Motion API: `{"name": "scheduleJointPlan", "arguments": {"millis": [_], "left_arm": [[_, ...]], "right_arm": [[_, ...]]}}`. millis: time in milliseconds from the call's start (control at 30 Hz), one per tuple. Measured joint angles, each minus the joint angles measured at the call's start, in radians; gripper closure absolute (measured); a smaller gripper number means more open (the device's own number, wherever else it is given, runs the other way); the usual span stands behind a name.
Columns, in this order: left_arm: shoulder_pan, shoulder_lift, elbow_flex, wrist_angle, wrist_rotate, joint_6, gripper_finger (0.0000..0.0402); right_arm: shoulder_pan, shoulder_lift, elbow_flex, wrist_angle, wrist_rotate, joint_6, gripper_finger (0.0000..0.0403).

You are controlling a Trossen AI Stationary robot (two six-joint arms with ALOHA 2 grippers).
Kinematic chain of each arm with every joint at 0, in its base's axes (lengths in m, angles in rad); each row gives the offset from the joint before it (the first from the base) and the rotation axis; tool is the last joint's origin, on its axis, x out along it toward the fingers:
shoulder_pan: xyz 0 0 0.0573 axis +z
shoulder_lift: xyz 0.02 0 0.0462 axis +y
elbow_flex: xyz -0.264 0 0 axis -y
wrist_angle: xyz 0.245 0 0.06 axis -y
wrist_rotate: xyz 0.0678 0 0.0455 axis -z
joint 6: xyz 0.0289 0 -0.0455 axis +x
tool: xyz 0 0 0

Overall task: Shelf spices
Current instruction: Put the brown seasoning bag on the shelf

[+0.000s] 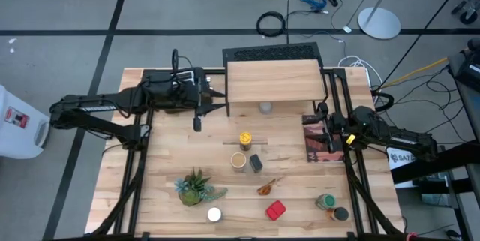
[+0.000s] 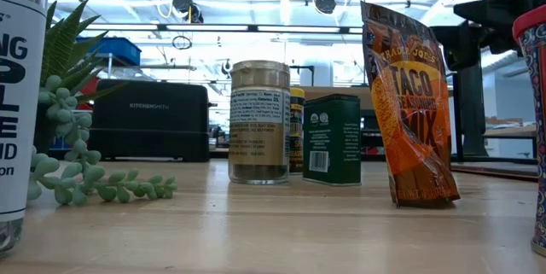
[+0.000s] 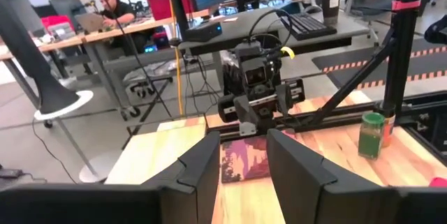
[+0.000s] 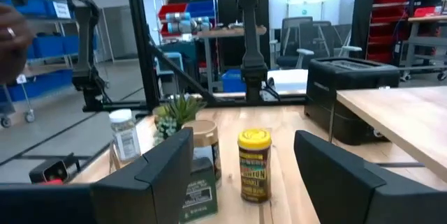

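From above, my left gripper (image 1: 197, 123) hangs just in front of the shelf's left corner, my right gripper (image 1: 321, 113) near its right end, both empty. The shelf (image 1: 273, 82) is a pale, smooth plank on thin black wire legs, with a small grey-capped jar (image 1: 265, 107) tucked at its front edge. On the butcher-block table (image 1: 150, 196) the spices are scattered: a yellow-lidded jar (image 1: 245, 139), a tan-lidded jar (image 1: 238, 160) close beside a dark square tin (image 1: 256, 163), a red tin (image 1: 276, 210), a white-capped shaker (image 1: 214, 214), and a green-capped bottle (image 1: 325, 201); a flat glossy printed picture lies under my right gripper. A spiky green plant (image 1: 196, 188) sits near the shaker. At table height, the tan-lidded jar (image 2: 259, 121) is clear ribbed glass with a paper label, the square tin (image 2: 331, 139) is dark green metal, and a crinkled orange taco-mix pouch (image 2: 408, 112) stands upright; a matte black toaster (image 2: 150, 121) sits behind. Through my left wrist, my blocky dark fingers (image 3: 199, 172) stand a narrow way apart, holding nothing. Through my right wrist, my fingers (image 4: 167, 161) are spread wide and empty, framing the yellow-lidded jar (image 4: 254, 165).
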Motion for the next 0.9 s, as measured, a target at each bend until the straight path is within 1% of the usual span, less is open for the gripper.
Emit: {"name": "scheduleJointPlan", "arguments": {"millis": [167,300,600,767,900], "left_arm": [[0.000,0.000,0.000,-0.031,-0.001,-0.009,0.0273],[0.000,0.001,0.000,-0.086,-0.043,-0.031,0.0273],[0.000,0.000,0.000,-0.138,-0.050,-0.034,0.0273],[0.000,0.000,0.000,-0.163,-0.050,-0.030,0.0273],[0.000,0.000,0.000,-0.166,-0.050,-0.030,0.0273]], "right_arm": [[0.000,0.000,0.000,0.035,0.000,0.039,0.0167],[0.000,0.000,0.000,0.074,0.003,0.119,0.0167],[0.000,0.006,0.001,0.251,0.002,0.111,0.0167],[0.000,0.007,0.032,0.255,0.000,0.111,0.0167],[0.000,0.014,0.086,0.255,0.002,0.111,0.0167]]}}
